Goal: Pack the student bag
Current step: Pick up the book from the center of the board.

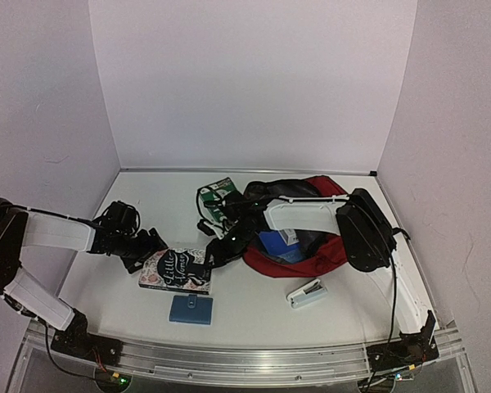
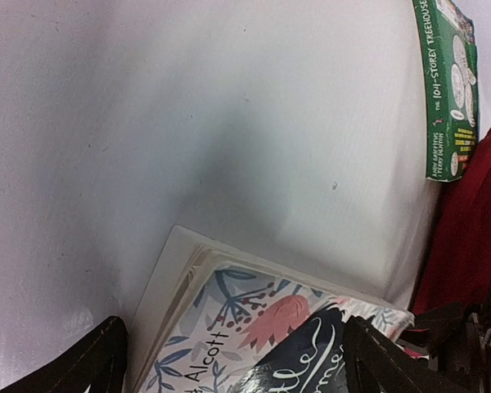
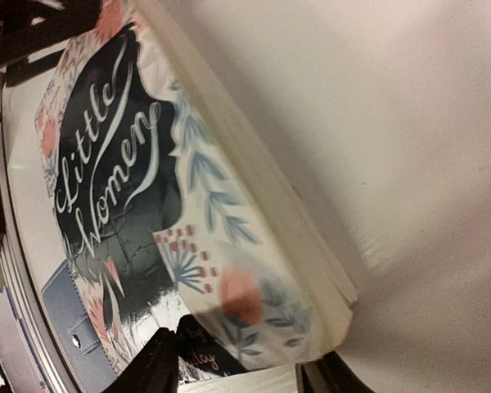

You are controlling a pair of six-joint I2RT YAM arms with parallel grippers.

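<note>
"Little Women" was showing in white script on the dark panel of the floral book [image 3: 147, 205], with "Alcott" along its cover edge in the left wrist view. The green book [image 2: 450, 90] read "the 104-STOREY TREEHOUSE" down its spine, and the smaller line beneath was too small to read.

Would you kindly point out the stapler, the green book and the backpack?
stapler [image 1: 308, 293], top external view, middle of its body.
green book [image 2: 436, 106], left wrist view, on its spine.
backpack [image 1: 307, 264], top external view, red near edge.

Open student bag [image 1: 304, 264] beside book [image 1: 176, 271]
</note>
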